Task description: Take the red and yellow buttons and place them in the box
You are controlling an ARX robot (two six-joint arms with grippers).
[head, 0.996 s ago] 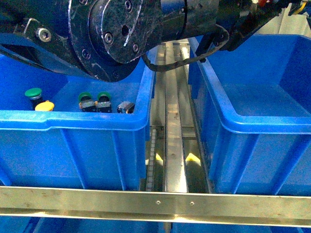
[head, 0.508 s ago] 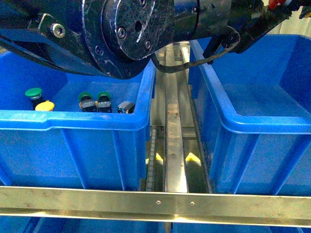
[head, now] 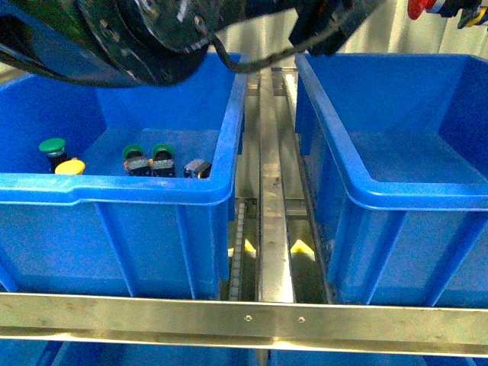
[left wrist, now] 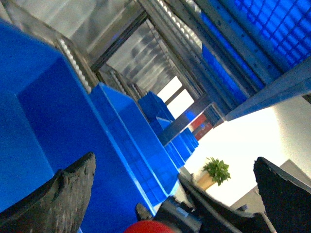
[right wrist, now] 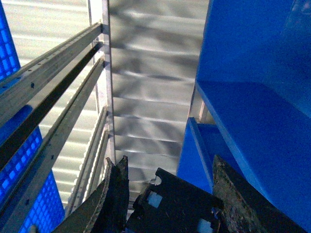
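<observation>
My left gripper (left wrist: 175,160) is open and empty, just clear of the red button: its glossy red cap (left wrist: 150,227) shows at the frame's edge between the dark fingers (left wrist: 63,194), with black body parts beside it. My right gripper (right wrist: 170,167) is shut on the red button. Only its black body (right wrist: 175,204) shows between the fingers (right wrist: 238,199); the red cap is hidden. In the front view a red cap (head: 418,8) and a bit of yellow (head: 474,17) show at the top right, high above the right blue box (head: 358,191), which looks empty.
The left blue bin (head: 114,191) holds the yellow-capped button (head: 70,165), green-capped buttons (head: 52,146) (head: 133,152) (head: 162,152) and a grey switch body (head: 197,168). A metal rail (head: 273,191) runs between the bins. A large black arm joint (head: 130,38) hangs over the left bin.
The big black arm has risen and swung left, uncovering the left bin's back wall and the rail. The red and yellow bits at the top right shifted slightly right.
</observation>
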